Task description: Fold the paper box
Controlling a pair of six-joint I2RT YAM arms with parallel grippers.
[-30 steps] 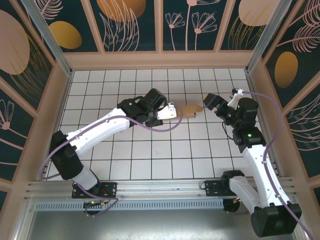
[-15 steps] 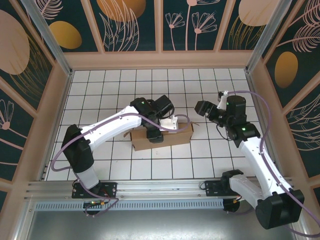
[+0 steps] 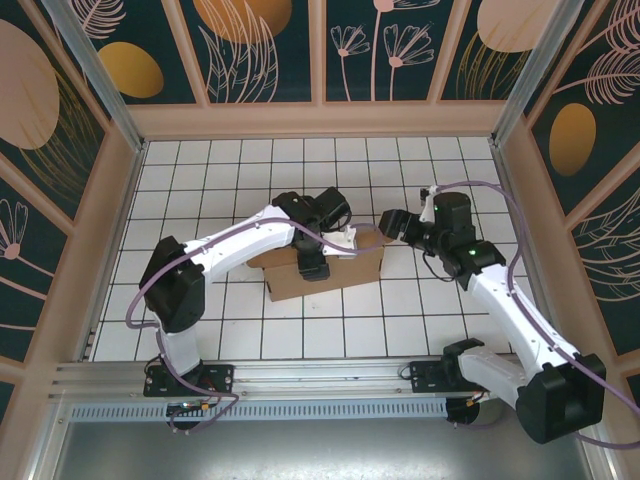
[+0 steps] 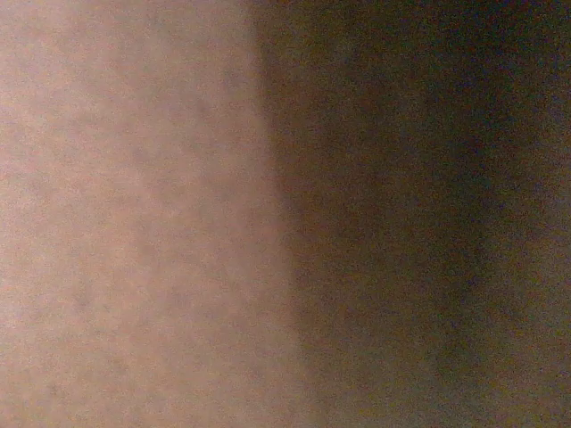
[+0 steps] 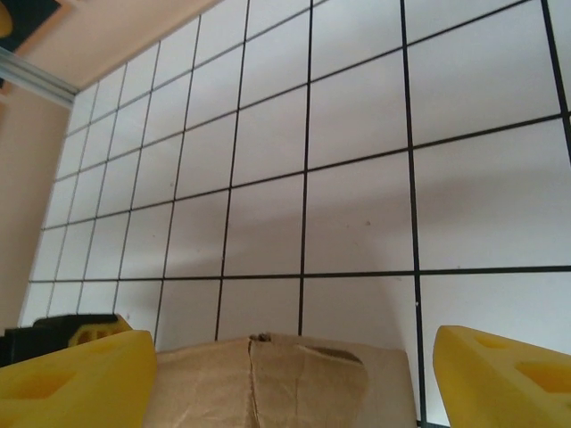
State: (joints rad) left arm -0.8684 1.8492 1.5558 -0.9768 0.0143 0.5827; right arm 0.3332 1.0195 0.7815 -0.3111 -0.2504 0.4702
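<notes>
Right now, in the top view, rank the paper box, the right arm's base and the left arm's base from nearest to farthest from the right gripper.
From the right gripper:
1. paper box: just to its left, with its right end by the fingertips.
2. right arm's base: near edge of the table, right side.
3. left arm's base: near edge, far left.
</notes>
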